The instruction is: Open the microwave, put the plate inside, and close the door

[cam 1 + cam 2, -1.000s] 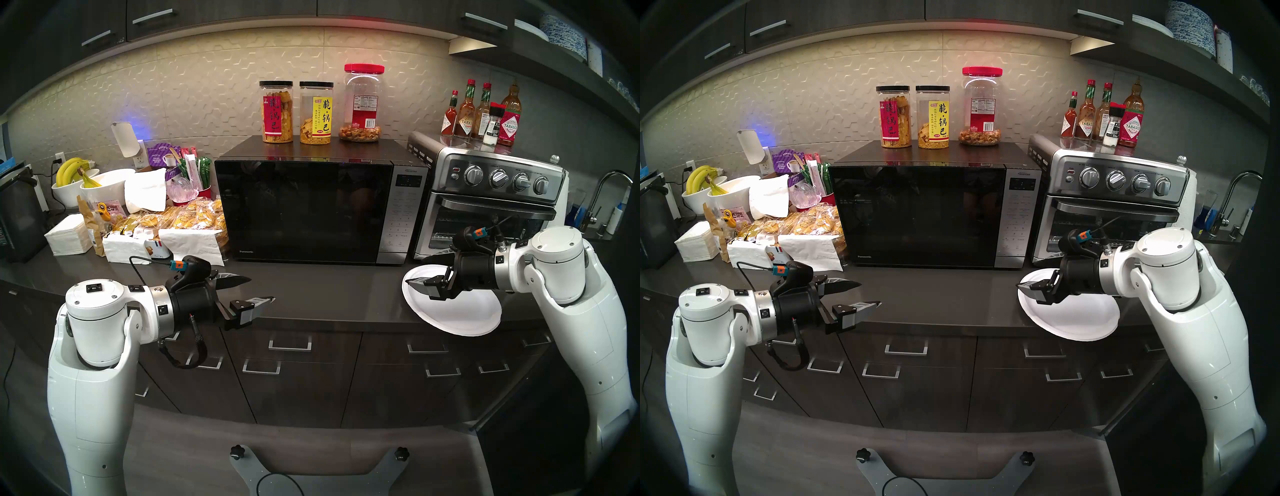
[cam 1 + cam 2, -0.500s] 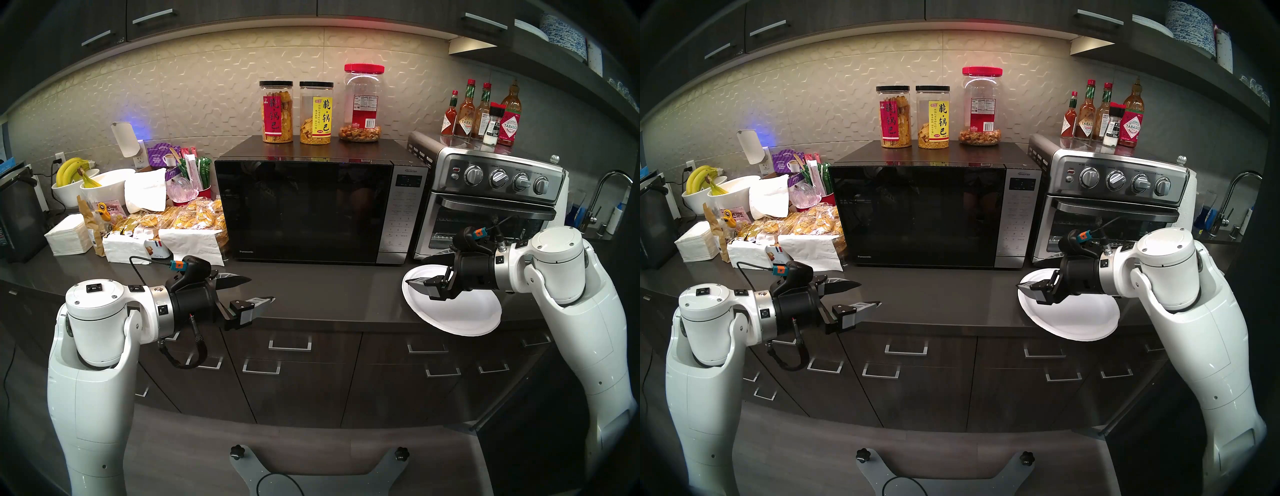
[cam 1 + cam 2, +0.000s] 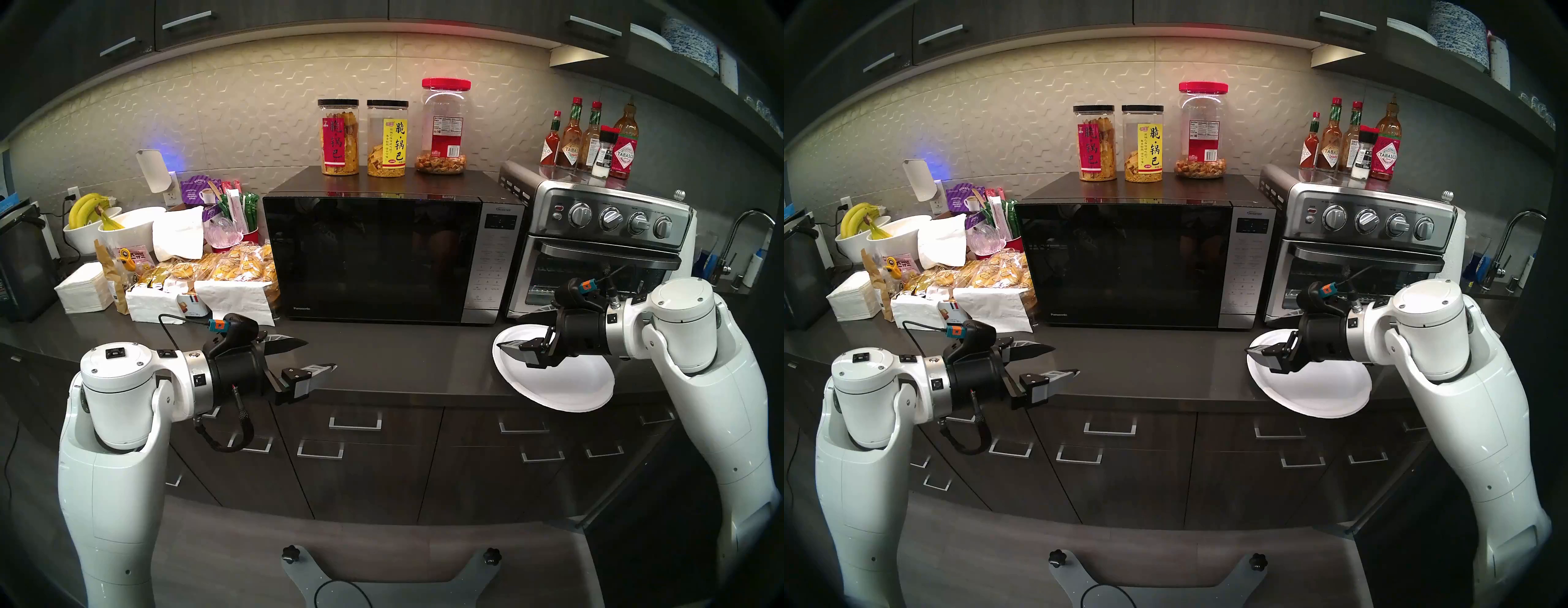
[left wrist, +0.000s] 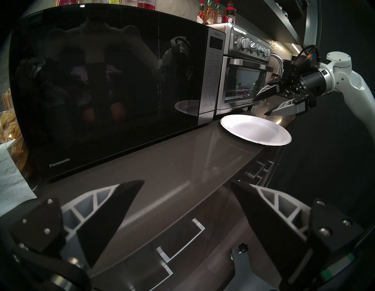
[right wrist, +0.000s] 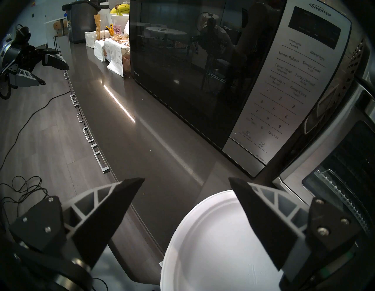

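Observation:
The black microwave [image 3: 403,182] stands mid-counter with its glossy door [image 3: 369,259] shut and a silver keypad [image 5: 284,91] on its right. A white plate [image 3: 564,386] lies on the counter before the toaster oven and overhangs the front edge. My right gripper [image 3: 509,332] hovers open just above the plate's left part, holding nothing; in the right wrist view the plate [image 5: 213,243] lies under and between the fingers. My left gripper [image 3: 320,353] is open and empty over the counter's front edge, in front of the microwave's left part.
A silver toaster oven [image 3: 602,254] stands right of the microwave, with sauce bottles [image 3: 589,140] on top. Three jars [image 3: 386,136] sit on the microwave. Snack packets [image 3: 229,271], napkins and banana bowls [image 3: 97,216] crowd the counter's left. A faucet [image 3: 738,237] is at far right.

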